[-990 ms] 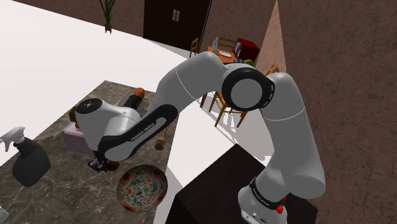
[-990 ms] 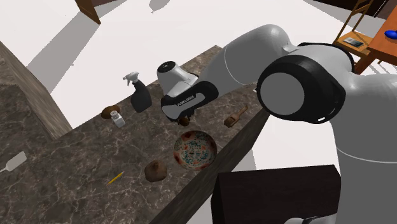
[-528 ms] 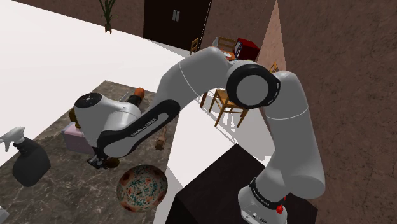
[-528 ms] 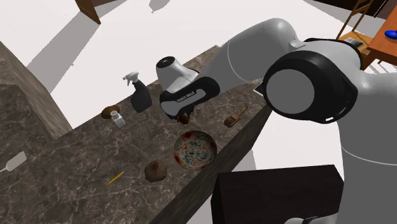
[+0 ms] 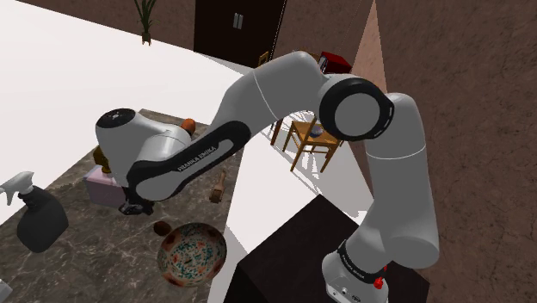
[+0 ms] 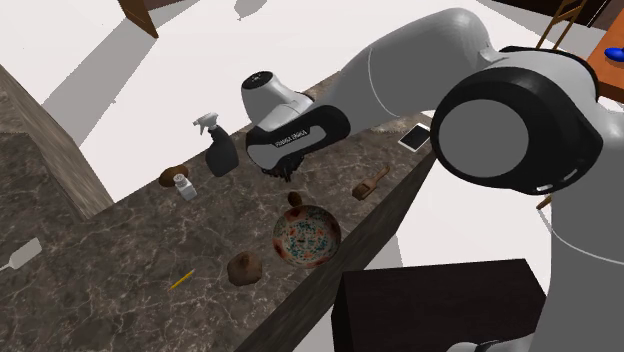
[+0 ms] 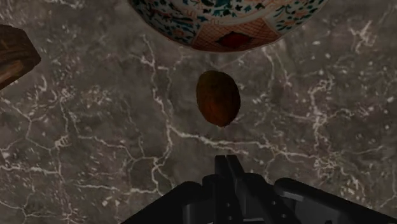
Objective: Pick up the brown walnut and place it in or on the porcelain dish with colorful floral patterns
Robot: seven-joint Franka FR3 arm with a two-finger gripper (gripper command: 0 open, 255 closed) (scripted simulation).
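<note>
Shoulder view: gripper has risen off the dark marble counter since a second ago. Brown walnut now uncovered, lying on the stone just beside the floral dish. Probably a missed grasp; pick not yet done.

Second exterior view: walnut at the dish's rim, gripper above and apart.

Wrist view: gripper fingers met, clasping nothing. Walnut lies beyond the tips, between them and the dish.
</note>
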